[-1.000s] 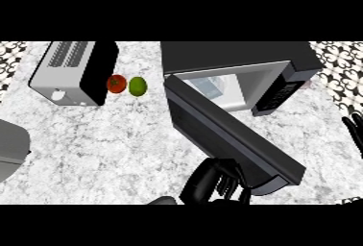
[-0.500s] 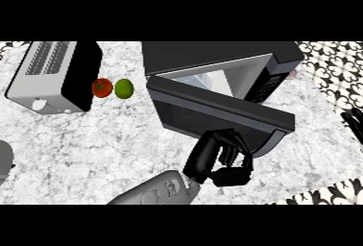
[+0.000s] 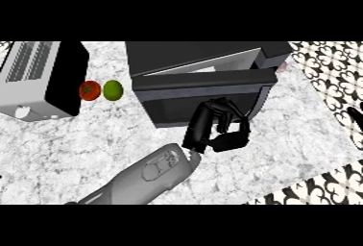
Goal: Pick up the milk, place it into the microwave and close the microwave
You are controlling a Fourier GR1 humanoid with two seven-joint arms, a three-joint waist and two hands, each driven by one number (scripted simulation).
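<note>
Left robot hand (image 3: 218, 126) is what I am using here, and it is pressing on the front of the microwave door (image 3: 177, 98). Its fingers are bending a little against the dark door panel. It is not holding anything. The grey arm is coming up to it from the low left side.

The door is standing a little way open. A thin gap is showing along its top edge, just above my robot hand. The black microwave (image 3: 199, 53) is sitting behind the door, farther away from the robot hand.

I am not seeing the milk anywhere. The door is hiding nearly all of the inside of the microwave, so I cannot tell if the milk is in there. Something pale is showing in the gap, but I cannot tell what it is.

Off to the left of my robot hand, a red tomato (image 3: 89, 90) and a green round fruit (image 3: 113, 89) are sitting side by side on the speckled surface (image 3: 85, 139). They are just beside a silver toaster (image 3: 39, 79), which is farther left again.

Well off to the right, my right robot hand (image 3: 355, 115) is peeking in at the edge. So little of it is showing that I cannot tell how it is set.
</note>
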